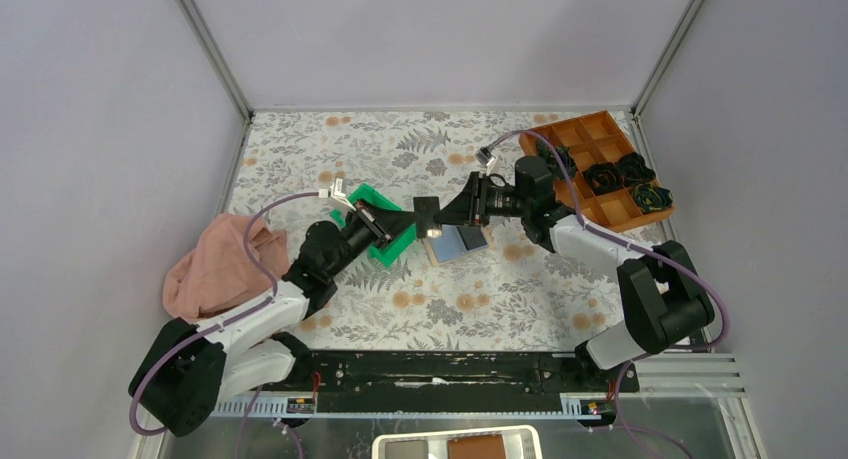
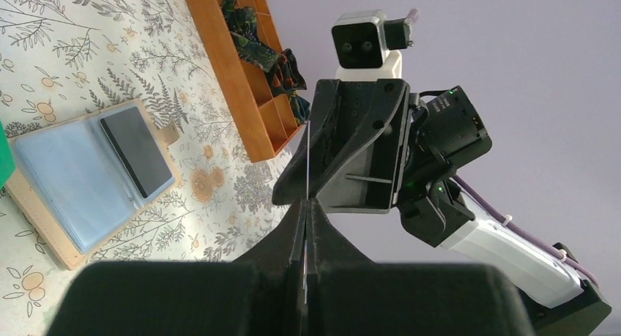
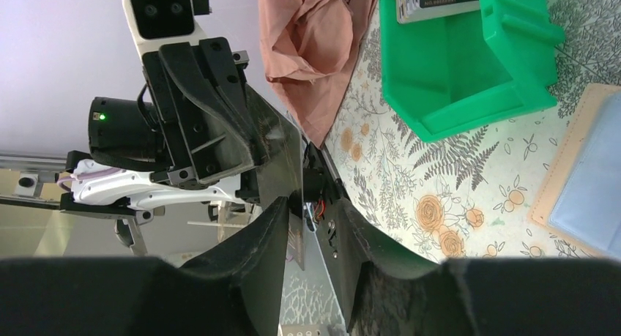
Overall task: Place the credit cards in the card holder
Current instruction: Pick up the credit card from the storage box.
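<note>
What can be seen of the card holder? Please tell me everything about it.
The card holder lies open and flat on the flowered table. Its border looks like tan leather; the inner face is pale blue-grey and smooth. One dark card lies on one half, near a small tan tab at the edge. Nothing else touches it.

Bright, even light, soft shadows, blurry foreground in wrist views

Both arms (image 1: 565, 237) are blocking the middle above the card holder (image 1: 460, 243). A box (image 1: 372, 195) is sitting at ten o'clock, a cloth (image 1: 215, 264) at nine and a tray (image 1: 610, 211) at two. The table (image 1: 330, 144) is lying open at twelve and six.
</note>
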